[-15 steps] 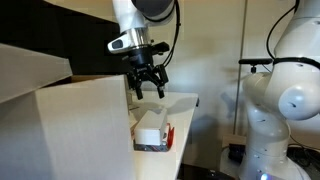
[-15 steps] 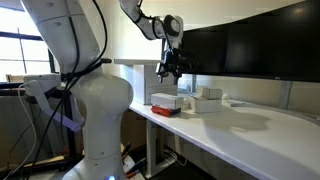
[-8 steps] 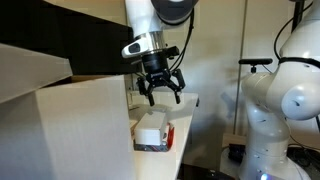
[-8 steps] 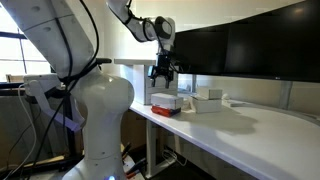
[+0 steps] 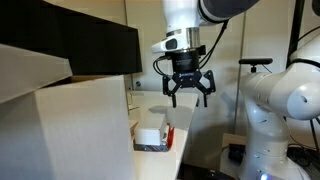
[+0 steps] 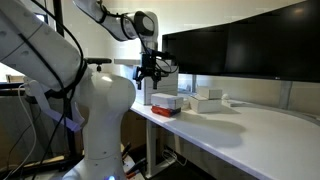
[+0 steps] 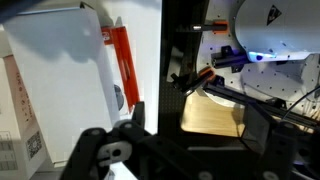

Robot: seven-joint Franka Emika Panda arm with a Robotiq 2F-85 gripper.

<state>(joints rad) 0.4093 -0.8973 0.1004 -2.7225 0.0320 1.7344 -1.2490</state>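
Red-edged and white on top, the box (image 5: 152,130) is sitting near the end of the white table (image 6: 255,125), and nothing is lying closer to the gripper (image 5: 189,98). The gripper is hanging in the air with its fingers pointing down and spread as wide as they go, and it is gripping nothing.

In an exterior view the box is lying at about 8 o'clock from the gripper, lower and well apart from it. In an exterior view the box (image 6: 165,102) is lying at about 5 o'clock from the gripper (image 6: 150,82), again clearly below it.

In the wrist view the box (image 7: 60,80) is filling the half of the picture toward 9 o'clock, while the robot's base and its stand are showing toward 3 o'clock. From that, the gripper seems to be hovering over the table's edge, beside the box rather than above it. The box's red side (image 7: 122,65) is running roughly from 12 to 6 o'clock there, leaning a little, which is marking the long axis.

The box is looking closed, so its contents are not showing. A second white box (image 6: 208,100) is sitting just beside it at 3 o'clock, likewise giving nothing away. Black monitors (image 6: 230,50) are standing behind both.
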